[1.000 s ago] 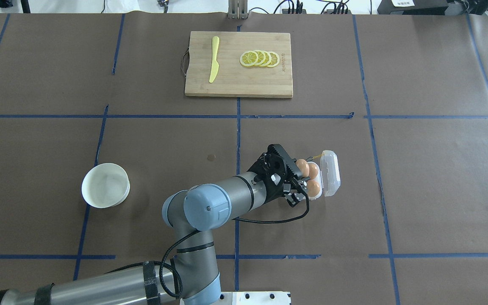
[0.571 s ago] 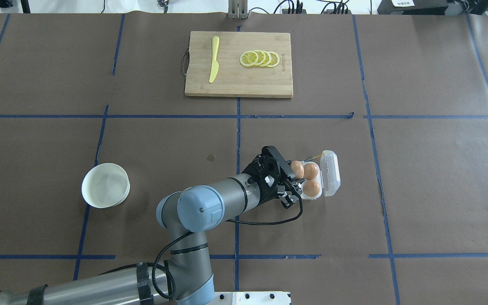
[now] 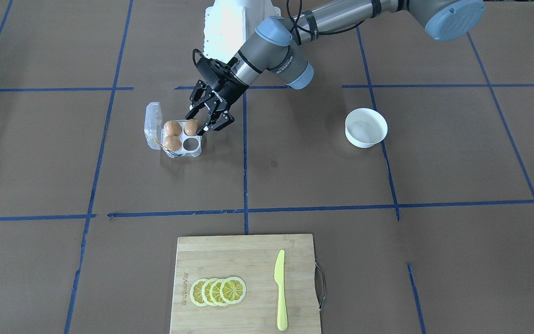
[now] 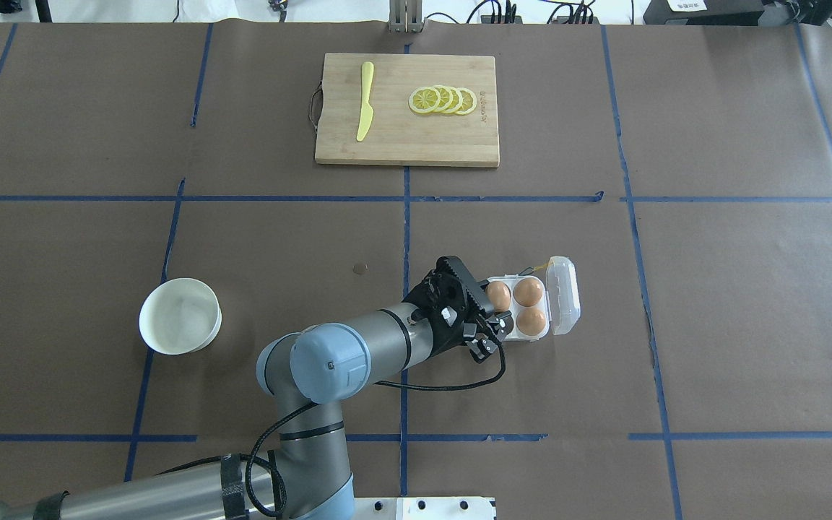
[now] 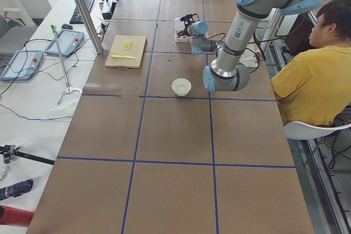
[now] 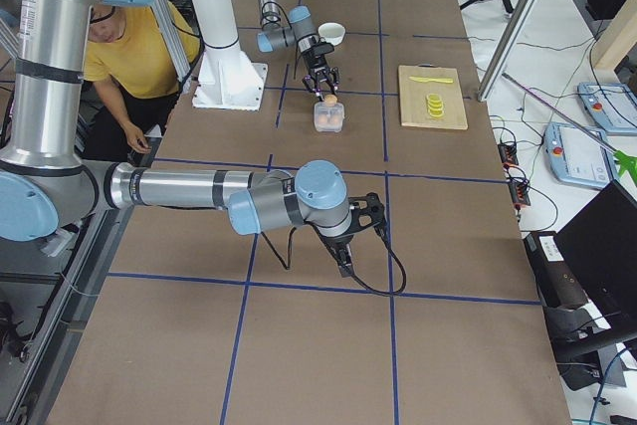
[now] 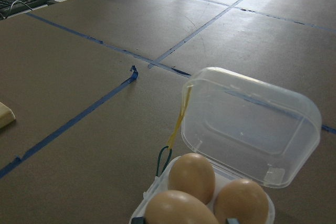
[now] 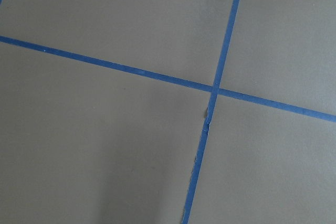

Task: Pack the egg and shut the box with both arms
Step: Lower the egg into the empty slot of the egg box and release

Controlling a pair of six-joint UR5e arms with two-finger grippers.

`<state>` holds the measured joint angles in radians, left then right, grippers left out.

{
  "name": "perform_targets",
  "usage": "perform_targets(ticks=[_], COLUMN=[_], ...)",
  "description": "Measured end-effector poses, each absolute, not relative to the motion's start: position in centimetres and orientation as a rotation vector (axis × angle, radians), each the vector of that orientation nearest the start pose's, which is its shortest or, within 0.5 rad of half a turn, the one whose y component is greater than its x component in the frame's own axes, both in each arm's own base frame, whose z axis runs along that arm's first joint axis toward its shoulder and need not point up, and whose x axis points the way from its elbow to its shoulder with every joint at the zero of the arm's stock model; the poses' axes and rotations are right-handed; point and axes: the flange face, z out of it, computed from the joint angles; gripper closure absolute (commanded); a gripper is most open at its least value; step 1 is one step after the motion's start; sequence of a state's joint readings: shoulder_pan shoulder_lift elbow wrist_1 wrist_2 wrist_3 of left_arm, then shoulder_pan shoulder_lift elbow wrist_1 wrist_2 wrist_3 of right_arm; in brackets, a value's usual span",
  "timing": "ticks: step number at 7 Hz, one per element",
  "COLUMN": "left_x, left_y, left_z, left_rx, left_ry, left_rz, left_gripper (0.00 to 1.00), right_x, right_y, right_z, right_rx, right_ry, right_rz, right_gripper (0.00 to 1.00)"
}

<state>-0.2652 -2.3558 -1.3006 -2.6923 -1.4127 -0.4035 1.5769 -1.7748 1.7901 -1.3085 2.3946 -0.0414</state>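
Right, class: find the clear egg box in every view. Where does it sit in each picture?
Front-facing: egg box left of centre, lid open.
Overhead: right of centre.
Exterior left: far away, top centre.
Exterior right: upper centre.
Left wrist: bottom right, close up.
Right wrist: not in it.
Shared landmark: cutting board, in all four exterior views.

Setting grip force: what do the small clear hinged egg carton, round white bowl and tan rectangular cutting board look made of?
Small clear hinged egg carton: thin glossy transparent plastic; the table shows through its lid.
Round white bowl: smooth white, plastic or ceramic, can't tell which.
Tan rectangular cutting board: wood or bamboo, pale strip grain, matte.
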Motion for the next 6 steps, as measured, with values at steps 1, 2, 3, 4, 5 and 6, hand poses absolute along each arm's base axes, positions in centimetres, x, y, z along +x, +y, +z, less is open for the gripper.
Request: perform_targets(ticks=[1, 2, 3, 4, 5, 6], left_x=[66.97, 67.02, 67.05, 67.08, 67.08, 67.07], left_y=[-33.44, -33.38, -33.32, -33.28, -33.26, -33.23], left_z=[16.32, 16.23, 16.12, 16.05, 15.97, 15.89], left_rx=[1.183, 1.183, 1.184, 1.184, 1.185, 1.186], left_ry=[1.174, 1.175, 1.176, 1.177, 1.178, 1.179], left_rz=[0.561, 0.56, 0.56, 0.56, 0.56, 0.559], left_gripper=[0.31, 0.23, 0.18, 0.12, 0.1, 0.09], right_x=[6.3, 6.32, 6.33, 6.33, 6.33, 6.33], right_y=[-42.01, -42.0, -42.0, -41.99, -41.98, -41.95], right_z=[61.05, 61.08, 61.1, 61.13, 61.17, 61.21], right_rx=[0.281, 0.281, 0.28, 0.28, 0.279, 0.278], right_ry=[-0.812, -0.812, -0.813, -0.813, -0.814, -0.814], right_rz=[-0.147, -0.146, -0.146, -0.145, -0.144, -0.144], right_gripper=[0.0, 0.0, 0.0, 0.0, 0.0, 0.0])
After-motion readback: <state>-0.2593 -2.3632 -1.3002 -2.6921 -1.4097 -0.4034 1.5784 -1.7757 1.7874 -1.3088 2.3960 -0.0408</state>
